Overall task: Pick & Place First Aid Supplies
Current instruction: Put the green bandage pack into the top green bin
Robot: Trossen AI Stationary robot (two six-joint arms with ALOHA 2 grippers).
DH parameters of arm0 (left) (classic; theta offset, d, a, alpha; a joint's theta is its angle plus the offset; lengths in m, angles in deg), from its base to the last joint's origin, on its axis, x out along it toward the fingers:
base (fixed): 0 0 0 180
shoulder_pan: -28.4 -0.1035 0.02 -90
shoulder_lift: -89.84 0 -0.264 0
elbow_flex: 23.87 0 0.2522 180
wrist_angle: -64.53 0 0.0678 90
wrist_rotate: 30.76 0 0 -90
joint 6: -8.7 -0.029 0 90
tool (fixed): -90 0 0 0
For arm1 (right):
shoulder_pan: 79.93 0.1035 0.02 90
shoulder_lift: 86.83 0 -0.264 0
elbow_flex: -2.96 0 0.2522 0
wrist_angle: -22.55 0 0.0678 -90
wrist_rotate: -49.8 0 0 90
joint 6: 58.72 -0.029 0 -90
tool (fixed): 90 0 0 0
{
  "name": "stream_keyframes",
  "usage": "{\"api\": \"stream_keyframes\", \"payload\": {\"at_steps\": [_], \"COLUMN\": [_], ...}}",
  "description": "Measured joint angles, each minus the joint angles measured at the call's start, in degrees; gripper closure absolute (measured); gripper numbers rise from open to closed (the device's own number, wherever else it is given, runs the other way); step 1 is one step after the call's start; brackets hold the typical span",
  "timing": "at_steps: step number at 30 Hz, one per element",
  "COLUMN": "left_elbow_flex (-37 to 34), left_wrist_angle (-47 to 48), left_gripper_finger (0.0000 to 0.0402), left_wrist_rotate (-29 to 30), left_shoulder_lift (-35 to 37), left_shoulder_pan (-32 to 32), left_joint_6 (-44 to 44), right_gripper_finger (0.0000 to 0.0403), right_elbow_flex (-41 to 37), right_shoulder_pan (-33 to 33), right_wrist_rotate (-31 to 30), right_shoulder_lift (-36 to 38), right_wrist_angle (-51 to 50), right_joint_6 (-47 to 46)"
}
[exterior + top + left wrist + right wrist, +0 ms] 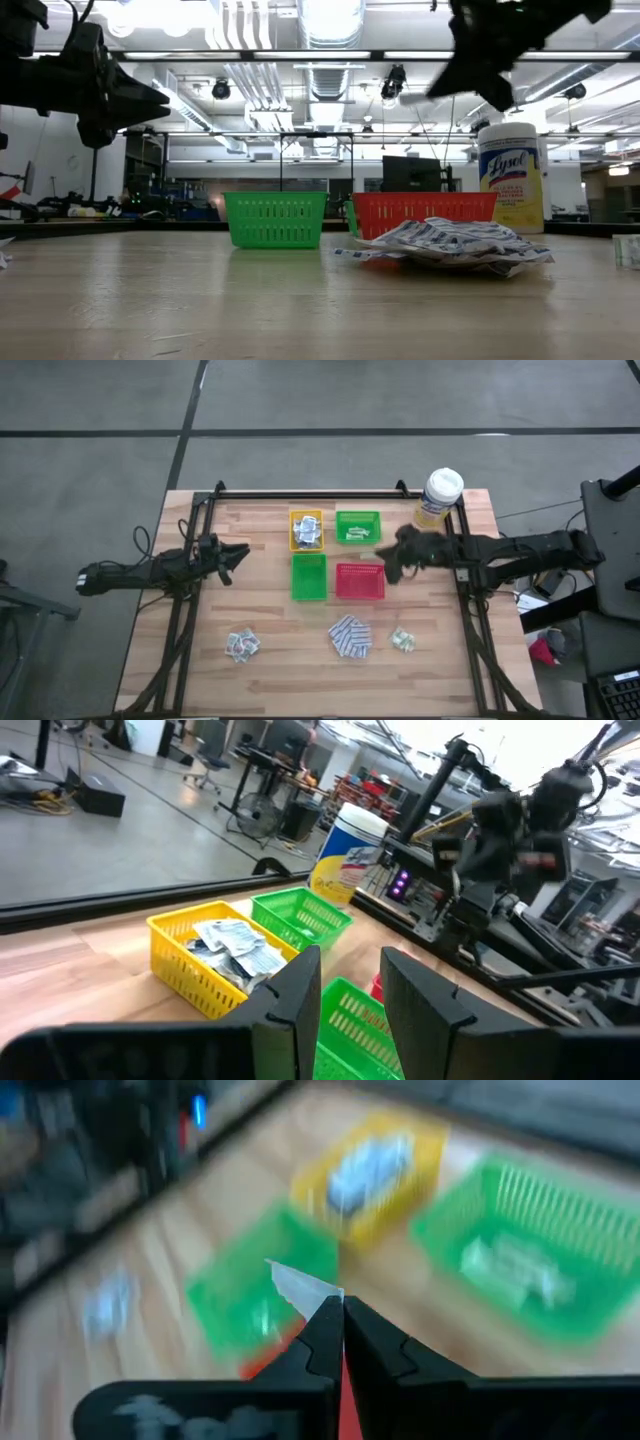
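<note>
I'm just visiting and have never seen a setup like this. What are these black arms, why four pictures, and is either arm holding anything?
Two robot arms work at a wooden table. One picture looks straight down, one looks level across the tabletop, and one comes from each arm's wrist. On the table sit a yellow tray with packets in it, two green trays, a red tray and a wipes canister. Loose first-aid packets lie in three small piles nearer the front. The right gripper, above the red tray, is shut on a thin white packet. The left gripper waits open at the left side, holding nothing.
</note>
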Motion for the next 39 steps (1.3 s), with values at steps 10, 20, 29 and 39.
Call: {"api": "stream_keyframes", "payload": {"at_steps": [10, 20, 29, 39], "left_elbow_flex": [0.0, 0.0, 0.0, 0.0], "left_wrist_angle": [-0.1, -0.1, -0.1, 0.0], "left_gripper_finger": [0.0293, 0.0293, 0.0293, 0.0293], "left_wrist_rotate": [4.5, 6.5, 6.5, 6.5], "left_shoulder_lift": [0.0, 0.0, 0.0, 0.0], "left_shoulder_pan": [0.0, 0.0, 0.0, 0.0], "left_joint_6": [-0.1, 0.0, 0.0, 0.0], "right_gripper_finger": [0.0394, 0.0394, 0.0394, 0.0394], "right_elbow_flex": [1.6, 17.5, 33.0, 39.1], "right_shoulder_pan": [-14.8, -21.6, -23.1, -23.2], "right_wrist_rotate": [-1.4, 3.5, 3.6, 5.2], "right_shoulder_lift": [-8.8, -25.5, -40.1, -50.9], "right_wrist_angle": [13.4, -2.6, -21.8, -29.4], "right_joint_6": [-2.1, -1.3, -0.6, -0.2]}}
